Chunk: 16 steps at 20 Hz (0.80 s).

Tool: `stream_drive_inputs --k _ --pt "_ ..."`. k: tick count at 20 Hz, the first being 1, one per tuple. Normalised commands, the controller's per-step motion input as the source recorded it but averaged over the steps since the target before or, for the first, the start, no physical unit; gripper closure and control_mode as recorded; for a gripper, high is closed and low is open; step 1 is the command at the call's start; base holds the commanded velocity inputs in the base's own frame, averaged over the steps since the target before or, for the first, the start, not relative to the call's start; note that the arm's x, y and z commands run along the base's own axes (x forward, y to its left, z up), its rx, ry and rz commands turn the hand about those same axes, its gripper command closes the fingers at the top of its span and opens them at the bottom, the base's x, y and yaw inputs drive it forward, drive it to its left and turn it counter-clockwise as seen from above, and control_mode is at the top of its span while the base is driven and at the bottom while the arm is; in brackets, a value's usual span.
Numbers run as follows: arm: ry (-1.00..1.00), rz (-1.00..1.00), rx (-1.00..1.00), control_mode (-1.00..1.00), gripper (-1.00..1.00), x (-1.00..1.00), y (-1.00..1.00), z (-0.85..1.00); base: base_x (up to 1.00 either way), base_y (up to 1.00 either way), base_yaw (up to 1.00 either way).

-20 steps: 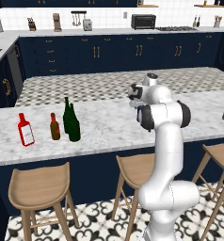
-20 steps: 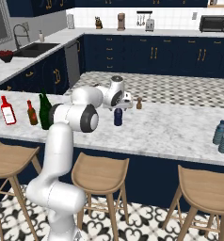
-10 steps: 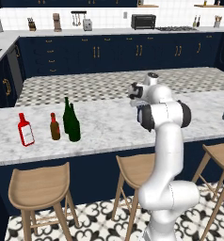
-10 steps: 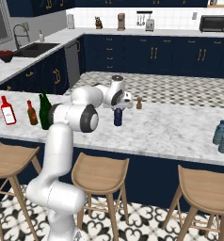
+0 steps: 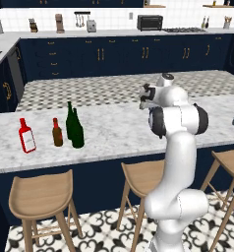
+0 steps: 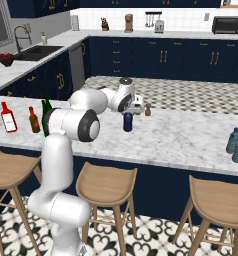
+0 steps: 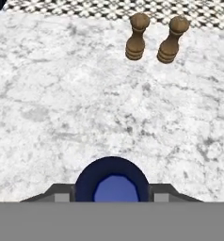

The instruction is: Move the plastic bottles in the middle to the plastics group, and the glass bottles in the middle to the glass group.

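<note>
Your two-finger gripper [image 6: 130, 111] hangs directly over the small dark navy-blue plastic bottle [image 6: 127, 121], which is held upright just off the white marble counter [image 6: 181, 135] in the middle. In the hand view the bottle's round top [image 7: 112, 182] sits between the two dark fingertips [image 7: 62, 192], one on each side. The pads press on it, and the bottle base is just off the counter.

To do this step well, keep the bottle centred between the fingers and hold it low on the neck or shoulder, not at the very cap, so it cannot tip. Keep lifting straight up before you swing.

Just beyond stand two small brown wooden grinders [image 7: 154, 38]; I judge them the nearest things to knock, so pull away from them. The pale blue-grey bottles of the plastics group [image 6: 236, 145] stand well apart at the right end of the counter; carry the load there and set it beside them. The two tall dark green glass bottles [image 5: 74, 127] wait beside the small brown bottle [image 5: 57, 133] and the red flat-sided bottle [image 5: 26, 136] at the left end.
</note>
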Motion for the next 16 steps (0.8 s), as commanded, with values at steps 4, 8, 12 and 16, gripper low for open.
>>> stream_drive_inputs --k 4,8,12,16 --pt "-0.09 -0.19 0.00 -1.00 1.00 -0.33 -0.74 0.26 0.00 0.00 0.00" --pt "-0.02 -0.24 0.00 -1.00 1.00 -0.41 -0.98 0.11 0.00 0.00 0.00" --pt "0.00 -0.27 0.00 -1.00 1.00 -0.37 -1.00 0.11 0.00 0.00 0.00" --pt "0.03 -0.25 0.00 -1.00 1.00 -0.33 -0.98 0.26 0.00 0.00 0.00"
